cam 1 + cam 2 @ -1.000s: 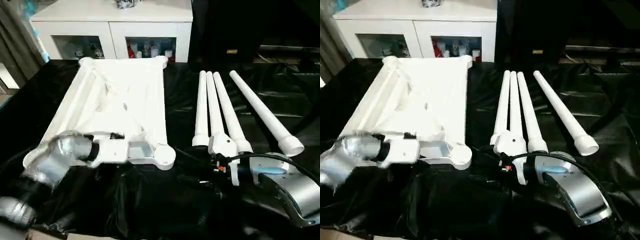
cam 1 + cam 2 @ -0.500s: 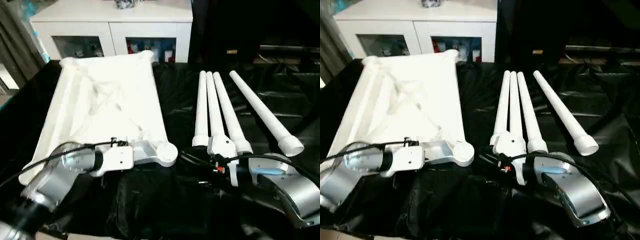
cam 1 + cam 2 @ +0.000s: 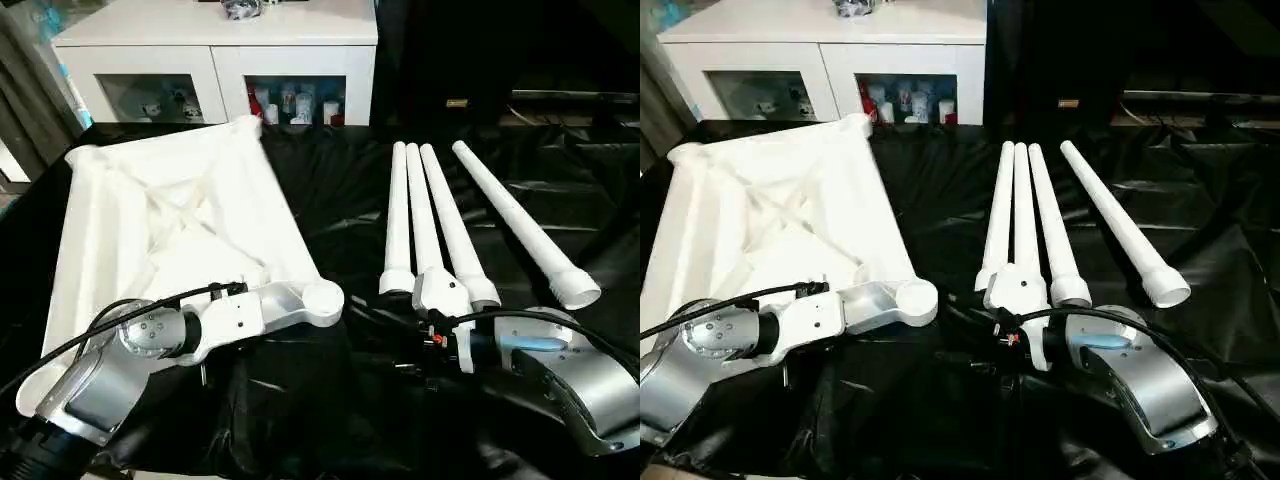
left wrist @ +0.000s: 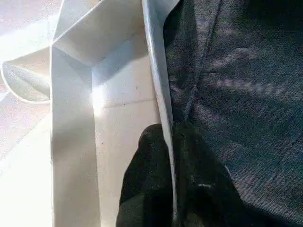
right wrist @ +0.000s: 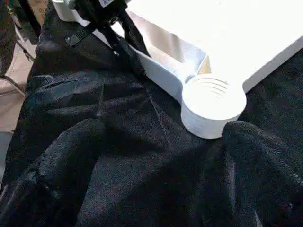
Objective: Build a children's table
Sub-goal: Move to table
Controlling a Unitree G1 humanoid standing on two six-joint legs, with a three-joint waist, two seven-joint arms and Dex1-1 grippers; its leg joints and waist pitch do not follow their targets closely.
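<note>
The children's table top (image 3: pixel 170 215) lies upside down on the left of the black-draped work table, its ribbed underside up. My left gripper (image 4: pixel 169 135) is shut on its near rim, one black finger on each side, a short way from the round corner socket (image 5: pixel 213 106). Four white legs (image 3: pixel 455 225) lie side by side on the right, wide ends toward me. My right gripper (image 3: pixel 395 350) hovers low over the cloth just in front of those ends, open, with nothing between its fingers.
A white glass-door cabinet (image 3: pixel 215 60) stands behind the work table. Wrinkled black cloth (image 3: pixel 330 190) covers the gap between the top and the legs. One leg (image 3: pixel 520 225) lies apart, angled to the right. The table's front edge runs close under my forearms.
The table top has swung round in my left gripper's hold: its far end moved left and the near corner socket stayed by me. My right arm has not moved.
</note>
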